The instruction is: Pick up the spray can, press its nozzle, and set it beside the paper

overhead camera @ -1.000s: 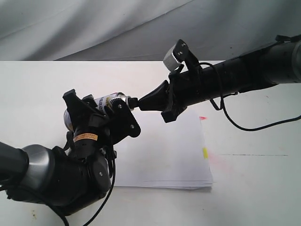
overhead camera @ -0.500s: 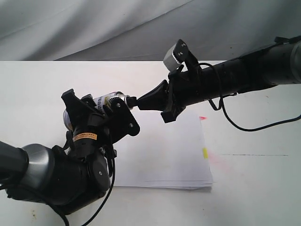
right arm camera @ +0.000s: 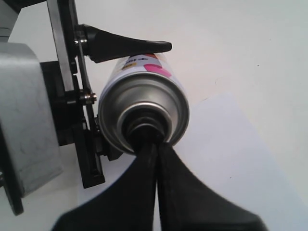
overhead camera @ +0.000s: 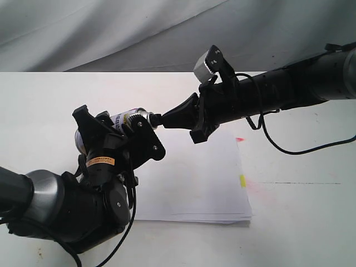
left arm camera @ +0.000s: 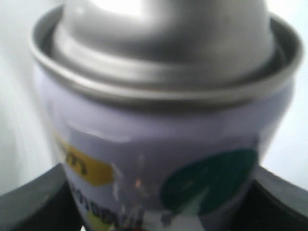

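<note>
So here's where we are: the left hand (overhead camera: 119, 131) is clamped around the spray can (overhead camera: 129, 117), a finger on each side of the body, and it's got the can lifted off the desk (overhead camera: 44, 100) and lying almost flat, silver shoulder pointing toward the paper (overhead camera: 194, 178). The can hangs over the side of the paper opposite its tabbed edge, close to the paper's far corner. The right hand (overhead camera: 164, 120) reaches in above the paper with its two fingers squeezed together, nothing between them, and the tips are right up against the little black nozzle (overhead camera: 156, 118). From the right wrist view we see those closed tips sitting dead centre on the can's silver top, pretty much covering the nozzle. We can't tell whether the button is actually pushed in. The left wrist view is just a blurry close-up of the can: a teal dot, a yellow patch and the metal rim. The paper lies flat on the desk, with a pink tab (overhead camera: 240, 139) and a yellow tab (overhead camera: 242, 179) along its edge.
</note>
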Action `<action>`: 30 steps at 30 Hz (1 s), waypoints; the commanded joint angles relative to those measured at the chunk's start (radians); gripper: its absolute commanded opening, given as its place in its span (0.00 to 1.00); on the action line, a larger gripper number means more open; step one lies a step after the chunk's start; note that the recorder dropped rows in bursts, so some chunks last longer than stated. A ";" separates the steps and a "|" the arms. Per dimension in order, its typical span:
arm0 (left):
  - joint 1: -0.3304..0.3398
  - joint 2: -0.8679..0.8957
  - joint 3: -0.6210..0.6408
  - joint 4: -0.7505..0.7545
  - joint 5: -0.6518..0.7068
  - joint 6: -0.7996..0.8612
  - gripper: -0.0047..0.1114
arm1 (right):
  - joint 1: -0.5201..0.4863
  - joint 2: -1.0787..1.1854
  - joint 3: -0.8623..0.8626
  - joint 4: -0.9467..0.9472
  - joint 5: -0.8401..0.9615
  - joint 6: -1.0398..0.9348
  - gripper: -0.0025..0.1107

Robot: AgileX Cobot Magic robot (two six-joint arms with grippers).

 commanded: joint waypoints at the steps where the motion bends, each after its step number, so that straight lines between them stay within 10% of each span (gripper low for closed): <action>1: -0.007 -0.011 -0.011 0.075 -0.035 -0.014 0.04 | 0.004 0.002 -0.006 0.035 0.019 -0.014 0.02; 30: -0.007 -0.011 -0.011 0.079 -0.035 -0.013 0.04 | 0.058 0.002 -0.006 0.035 -0.039 -0.033 0.02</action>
